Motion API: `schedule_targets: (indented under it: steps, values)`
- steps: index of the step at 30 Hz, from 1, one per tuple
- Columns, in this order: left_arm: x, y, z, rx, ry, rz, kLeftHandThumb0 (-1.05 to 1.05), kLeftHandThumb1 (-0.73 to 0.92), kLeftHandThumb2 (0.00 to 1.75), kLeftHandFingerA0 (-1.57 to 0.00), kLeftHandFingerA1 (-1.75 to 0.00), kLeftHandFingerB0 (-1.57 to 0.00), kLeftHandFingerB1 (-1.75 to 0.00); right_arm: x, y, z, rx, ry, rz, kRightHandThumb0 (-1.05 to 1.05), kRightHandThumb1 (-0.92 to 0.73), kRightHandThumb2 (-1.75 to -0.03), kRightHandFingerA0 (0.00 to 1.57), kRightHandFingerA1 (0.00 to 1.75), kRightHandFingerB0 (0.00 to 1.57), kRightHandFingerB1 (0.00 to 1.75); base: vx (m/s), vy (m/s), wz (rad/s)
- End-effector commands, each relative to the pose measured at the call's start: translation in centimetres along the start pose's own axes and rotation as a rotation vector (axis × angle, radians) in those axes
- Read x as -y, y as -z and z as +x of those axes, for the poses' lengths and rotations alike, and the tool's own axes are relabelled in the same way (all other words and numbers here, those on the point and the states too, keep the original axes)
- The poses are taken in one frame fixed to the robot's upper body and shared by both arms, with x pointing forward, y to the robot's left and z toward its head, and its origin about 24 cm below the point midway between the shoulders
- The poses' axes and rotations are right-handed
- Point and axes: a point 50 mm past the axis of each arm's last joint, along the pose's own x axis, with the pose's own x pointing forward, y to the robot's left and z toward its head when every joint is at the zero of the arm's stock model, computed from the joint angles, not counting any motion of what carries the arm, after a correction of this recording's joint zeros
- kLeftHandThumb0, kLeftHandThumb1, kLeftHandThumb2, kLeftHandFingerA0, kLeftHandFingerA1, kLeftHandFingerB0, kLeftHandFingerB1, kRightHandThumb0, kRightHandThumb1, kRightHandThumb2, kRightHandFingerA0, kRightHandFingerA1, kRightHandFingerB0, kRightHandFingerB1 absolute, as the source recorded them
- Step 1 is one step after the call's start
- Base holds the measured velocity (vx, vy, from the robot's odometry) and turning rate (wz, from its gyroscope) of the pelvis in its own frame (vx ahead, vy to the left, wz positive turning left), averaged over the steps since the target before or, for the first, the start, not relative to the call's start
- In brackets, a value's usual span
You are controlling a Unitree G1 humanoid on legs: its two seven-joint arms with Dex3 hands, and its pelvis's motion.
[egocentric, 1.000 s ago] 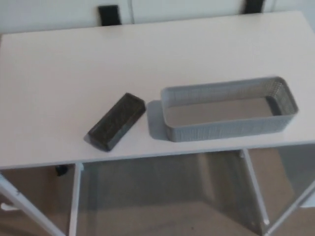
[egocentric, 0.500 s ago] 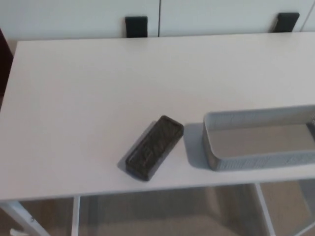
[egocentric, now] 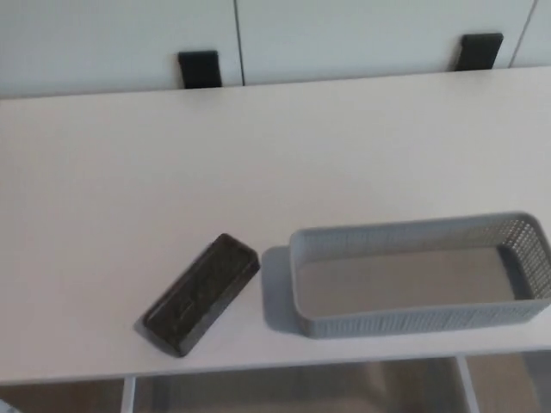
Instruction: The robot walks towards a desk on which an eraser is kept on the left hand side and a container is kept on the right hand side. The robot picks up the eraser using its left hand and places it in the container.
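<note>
Head view: dark, blocky eraser (egocentric: 201,293) lying flat on white desk (egocentric: 258,172), long axis running from 7 to 1 o'clock, top faintly textured. Sits just beside grey lattice-walled container (egocentric: 419,274), at its 9 o'clock, not touching. No legible writing or labels. Neither robot hand in frame.

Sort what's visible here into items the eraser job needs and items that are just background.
Job items:
- black eraser, lying on the desk, left of the container
- grey mesh container, empty
- white desk carrying both

Background:
- two black brackets behind the desk
- white cabinet panels

Neither robot hand is in view.
</note>
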Motion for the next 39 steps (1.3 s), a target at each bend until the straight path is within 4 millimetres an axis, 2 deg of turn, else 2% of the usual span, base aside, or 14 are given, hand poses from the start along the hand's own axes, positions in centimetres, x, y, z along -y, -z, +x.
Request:
schedule_targets:
  steps: [1, 3, 5, 6, 13, 16, 24, 32, 33, 34, 35, 36, 37, 39]
  values:
    - [-0.7, 0.0, 0.0, -0.006, -0.02, 0.004, -0.32, 0.45, 0.64, -0.38, -0.45, -0.37, -0.4, 0.1, 0.1, 0.0, -0.001, 0.002, -0.004, -0.48, -0.38, -0.75, 0.4, 0.63, 0.31, 0.51, 0.0, 0.0, 0.0]
    - [-0.7, 0.1, 0.0, -0.006, -0.02, 0.007, -0.32, 0.45, 0.64, -0.39, -0.45, -0.37, -0.4, 0.1, 0.2, -0.1, 0.002, 0.002, -0.005, -0.42, -0.51, -0.55, 0.42, 0.58, 0.36, 0.4, 0.0, 0.0, 0.0]
    - [-0.7, 0.0, 0.0, -0.007, -0.021, 0.016, -0.32, 0.46, 0.64, -0.39, -0.45, -0.38, -0.4, 0.1, 0.2, -0.1, 0.003, 0.003, -0.009, -0.48, -0.38, -0.76, 0.41, 0.65, 0.29, 0.51, 0.02, 0.044, -0.02]
    - [-0.7, 0.0, 0.0, -0.006, -0.02, 0.007, -0.31, 0.46, 0.64, -0.39, -0.45, -0.37, -0.4, 0.1, 0.3, -0.1, 0.003, -0.004, -0.005, -0.43, -0.51, -0.55, 0.41, 0.54, 0.34, 0.4, 0.05, 0.09, 0.01]
    - [-0.9, -0.1, 0.1, -0.002, -0.008, -0.011, -0.23, 0.52, 0.56, -0.41, -0.4, -0.38, -0.33, 0.1, 0.3, -0.1, -0.013, 0.002, 0.004, -0.42, -0.51, -0.55, 0.49, 0.64, 0.36, 0.4, 0.05, 0.097, 0.13]
    - [-0.9, 0.0, 0.1, -0.017, 0.001, 0.0, -0.25, 0.52, 0.56, -0.42, -0.4, -0.37, -0.33, 0.1, 0.4, -0.1, -0.003, 0.007, -0.01, -0.48, -0.38, -0.77, 0.53, 0.75, 0.31, 0.52, 0.06, 0.034, 0.14]
    - [-0.9, 0.1, 0.1, -0.022, 0.02, 0.001, -0.26, 0.53, 0.57, -0.42, -0.41, -0.36, -0.33, 0.1, 0.5, -0.1, -0.015, -0.006, 0.021, -0.42, -0.5, -0.55, 0.43, 0.52, 0.35, 0.4, 0.02, 0.005, 0.03]
    - [-1.1, 0.1, 0.1, -0.031, 0.028, 0.014, -0.25, 0.53, 0.56, -0.56, -0.44, -0.37, -0.33, 0.0, 0.5, -0.1, -0.009, -0.002, 0.014, -0.46, -0.38, -0.74, 0.42, 0.61, 0.3, 0.5, 0.0, 0.0, 0.0]
    - [-0.9, -0.4, 0.0, -0.001, 0.073, 0.0, -0.25, 0.52, 0.56, -0.59, -0.47, -0.36, -0.33, 0.0, 0.2, -0.1, 0.0, -0.006, 0.034, -0.4, -0.5, -0.55, 0.5, 0.65, 0.35, 0.4, 0.0, 0.0, 0.0]
    - [-0.6, -0.8, -0.2, 0.03, 0.12, -0.015, -0.25, 0.5, 0.55, -0.6, -0.47, -0.35, -0.33, 0.1, 0.0, 0.0, -0.002, -0.001, 0.002, -0.49, -0.39, -0.77, 0.53, 0.73, 0.3, 0.5, 0.0, 0.0, 0.0]
    - [-0.4, -1.2, -0.4, 0.054, 0.144, -0.013, -0.25, 0.51, 0.55, -0.54, -0.43, -0.35, -0.33, 0.1, -0.2, 0.0, 0.007, -0.001, 0.0, -0.42, -0.53, -0.56, 0.5, 0.66, 0.36, 0.39, 0.0, 0.0, 0.0]
    - [-0.1, -1.5, -0.8, 0.081, 0.159, -0.022, -0.23, 0.5, 0.54, -0.46, -0.42, -0.37, -0.33, 0.2, -0.2, 0.0, 0.022, -0.005, -0.016, -0.49, -0.4, -0.77, 0.42, 0.64, 0.3, 0.5, 0.0, 0.0, 0.0]
    - [0.1, -1.6, -1.5, 0.119, 0.178, -0.016, -0.25, 0.5, 0.55, -0.43, -0.42, -0.38, -0.33, 0.3, -0.3, -0.1, 0.045, -0.014, -0.014, -0.45, -0.52, -0.55, 0.44, 0.59, 0.36, 0.42, 0.0, 0.0, 0.0]
    - [0.2, -1.7, -1.9, 0.13, 0.188, -0.011, -0.25, 0.5, 0.55, -0.43, -0.42, -0.38, -0.33, 0.4, -0.2, -0.2, 0.051, -0.015, -0.011, -0.45, -0.52, -0.55, 0.44, 0.59, 0.36, 0.42, 0.0, 0.0, 0.0]
